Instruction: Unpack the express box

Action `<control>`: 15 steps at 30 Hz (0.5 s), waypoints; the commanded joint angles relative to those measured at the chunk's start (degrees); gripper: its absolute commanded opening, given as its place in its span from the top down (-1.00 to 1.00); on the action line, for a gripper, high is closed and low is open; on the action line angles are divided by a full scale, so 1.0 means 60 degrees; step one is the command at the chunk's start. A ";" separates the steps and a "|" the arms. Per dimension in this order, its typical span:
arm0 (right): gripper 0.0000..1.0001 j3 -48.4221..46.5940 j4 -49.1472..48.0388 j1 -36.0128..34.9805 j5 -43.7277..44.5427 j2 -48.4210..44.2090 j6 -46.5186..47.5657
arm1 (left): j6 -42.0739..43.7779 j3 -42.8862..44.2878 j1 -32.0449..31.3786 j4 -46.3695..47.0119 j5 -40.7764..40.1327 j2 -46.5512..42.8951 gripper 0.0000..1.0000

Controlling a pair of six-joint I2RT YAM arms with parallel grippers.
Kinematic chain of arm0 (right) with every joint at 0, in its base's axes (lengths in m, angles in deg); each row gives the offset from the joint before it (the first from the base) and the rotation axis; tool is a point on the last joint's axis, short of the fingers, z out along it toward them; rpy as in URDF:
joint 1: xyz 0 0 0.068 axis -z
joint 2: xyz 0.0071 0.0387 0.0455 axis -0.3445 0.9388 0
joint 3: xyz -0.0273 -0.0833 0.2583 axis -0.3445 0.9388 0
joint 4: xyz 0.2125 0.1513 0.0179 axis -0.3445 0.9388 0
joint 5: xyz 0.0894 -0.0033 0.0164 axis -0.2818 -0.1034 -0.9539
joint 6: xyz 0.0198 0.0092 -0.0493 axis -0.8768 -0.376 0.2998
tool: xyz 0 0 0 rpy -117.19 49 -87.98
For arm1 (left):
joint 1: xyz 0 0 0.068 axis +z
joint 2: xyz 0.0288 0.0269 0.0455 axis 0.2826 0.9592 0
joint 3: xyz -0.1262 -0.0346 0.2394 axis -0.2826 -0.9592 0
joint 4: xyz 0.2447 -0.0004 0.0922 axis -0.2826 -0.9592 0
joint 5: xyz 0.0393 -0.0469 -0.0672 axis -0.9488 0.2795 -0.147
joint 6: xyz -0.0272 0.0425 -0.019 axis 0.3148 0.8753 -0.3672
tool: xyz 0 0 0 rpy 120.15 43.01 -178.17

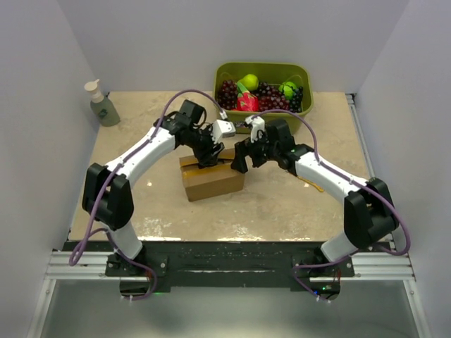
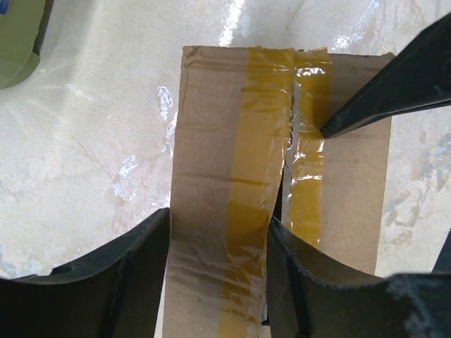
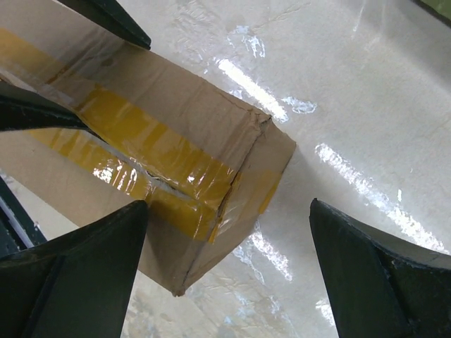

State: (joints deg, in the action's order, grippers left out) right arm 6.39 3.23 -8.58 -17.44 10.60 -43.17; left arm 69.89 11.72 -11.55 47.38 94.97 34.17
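Straddling a taped flap point(image 2: 218, 176) of the express box point(image 1: 211, 183), the left jaws are sitting half-spread, grip unclear; right jaws are gaping wide.

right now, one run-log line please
brown cardboard box: flaps shut | left tool: open over yellow taped seam | right tool: open, tip on seam

express box point(image 1: 211, 184): small brown cardboard carton, flat on the worktop point(image 1: 282, 211) near its centre, top face up, slightly skewed. yellowish tape runs along the top seam and looks split there. flaps lie down. right end edge creased.
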 commanded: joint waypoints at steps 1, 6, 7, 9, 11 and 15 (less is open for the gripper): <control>-0.97 0.0701 0.0363 -0.0060 0.0874 -0.0168 0.0390 | -0.0350 0.0788 0.0660 -0.0451 0.1423 0.0114 0.45; -0.97 0.1184 0.0319 -0.0075 0.1019 -0.0432 0.0842 | -0.1330 0.1375 0.1845 -0.0818 0.3707 0.0451 1.00; -0.97 0.1228 0.0305 -0.0075 0.1093 -0.0491 0.1032 | -0.1622 0.1333 0.2051 -0.0761 0.5018 0.0568 1.00; -0.98 0.1273 0.0305 -0.0089 0.1094 -0.0535 0.1268 | -0.2837 0.0678 0.2476 -0.0207 0.6009 0.0657 1.00; -0.98 0.1317 0.0333 -0.0089 0.1152 -0.0550 0.1458 | -0.4665 0.0018 0.2639 0.1182 0.7399 0.0643 1.00; -0.98 0.1361 0.0349 -0.0075 0.1225 -0.0550 0.1620 | -0.9893 -0.2615 0.2786 0.6290 0.9498 0.0497 1.00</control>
State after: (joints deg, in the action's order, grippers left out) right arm 11.57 -2.91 -9.65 -16.21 6.76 -39.67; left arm 44.41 7.02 4.01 58.22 131.73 38.69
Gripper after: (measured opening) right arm 0.987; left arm 0.510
